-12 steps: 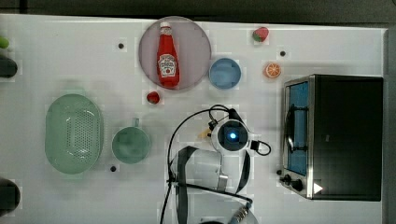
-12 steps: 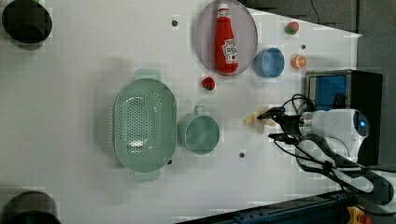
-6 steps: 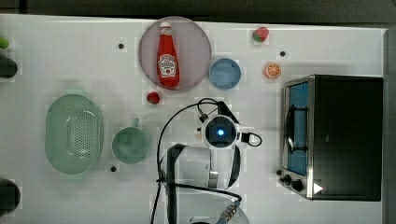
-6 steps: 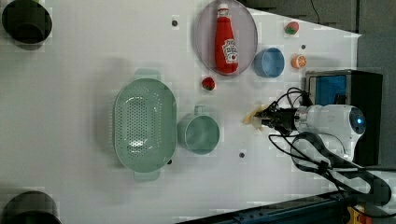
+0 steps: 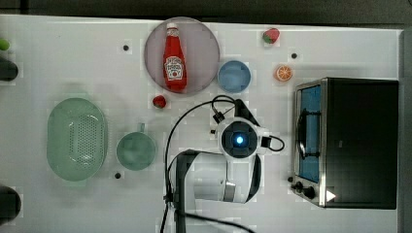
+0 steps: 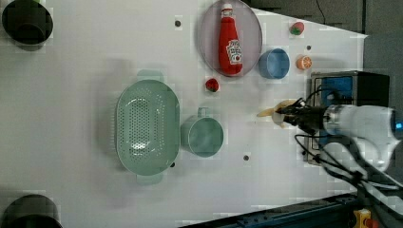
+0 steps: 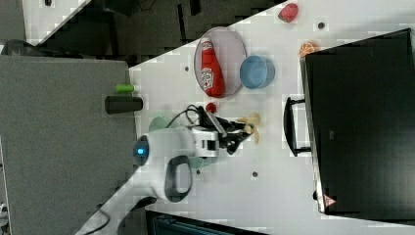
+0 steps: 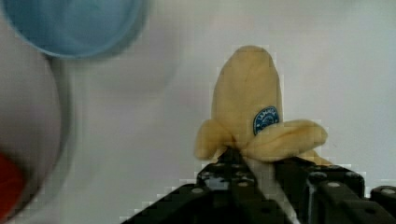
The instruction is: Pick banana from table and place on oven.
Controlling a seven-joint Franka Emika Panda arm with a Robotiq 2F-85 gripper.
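Note:
The pale-yellow banana (image 8: 254,116), with splayed peel flaps and a blue sticker, sits between my gripper's (image 8: 254,163) black fingers, which are shut on its lower end. In the left view the banana (image 6: 272,113) sticks out from the gripper (image 6: 286,114) just left of the oven (image 6: 349,88). The right view shows the banana (image 7: 251,126) at the fingertips (image 7: 241,134), over the white table (image 7: 274,161) and short of the oven's (image 7: 362,122) door handle. From the top view my wrist (image 5: 239,140) covers the banana; the oven (image 5: 357,145) stands at the top view's right. The banana is clear of the table.
A blue bowl (image 5: 233,76), a grey plate (image 5: 204,58) with a ketchup bottle (image 5: 173,58), a small red fruit (image 5: 159,101) and an orange slice (image 5: 283,73) lie beyond the gripper. A green mug (image 5: 135,151) and colander (image 5: 77,139) sit at the top view's left.
The fingers have closed on the banana. The gripper, with the banana in it, has then moved up from the table.

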